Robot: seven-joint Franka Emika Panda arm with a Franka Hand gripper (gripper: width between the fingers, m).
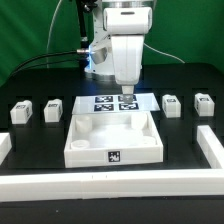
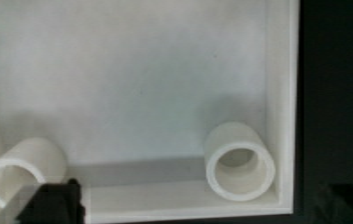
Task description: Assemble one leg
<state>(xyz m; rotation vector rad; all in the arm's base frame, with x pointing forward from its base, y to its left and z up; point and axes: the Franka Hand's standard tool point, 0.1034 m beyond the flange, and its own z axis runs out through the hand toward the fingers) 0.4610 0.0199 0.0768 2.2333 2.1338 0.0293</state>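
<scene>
Four small white legs with marker tags stand on the black table in the exterior view: two at its left (image 1: 20,111) (image 1: 52,109) and two at its right (image 1: 171,105) (image 1: 203,103). My gripper (image 1: 126,88) hangs over the back edge of the large white tray (image 1: 85,150), away from every leg. In the wrist view my gripper (image 2: 199,208) is open and empty; its dark fingertips (image 2: 52,200) stand wide apart. Between them I see the tray's floor (image 2: 146,90) and two round corner sockets (image 2: 240,158) (image 2: 22,170). No leg shows in the wrist view.
The marker board (image 1: 100,101) lies flat behind the tray, partly under my gripper. A white raised border runs along the table's front (image 1: 110,186) and up its sides (image 1: 212,148). Cables hang behind the arm.
</scene>
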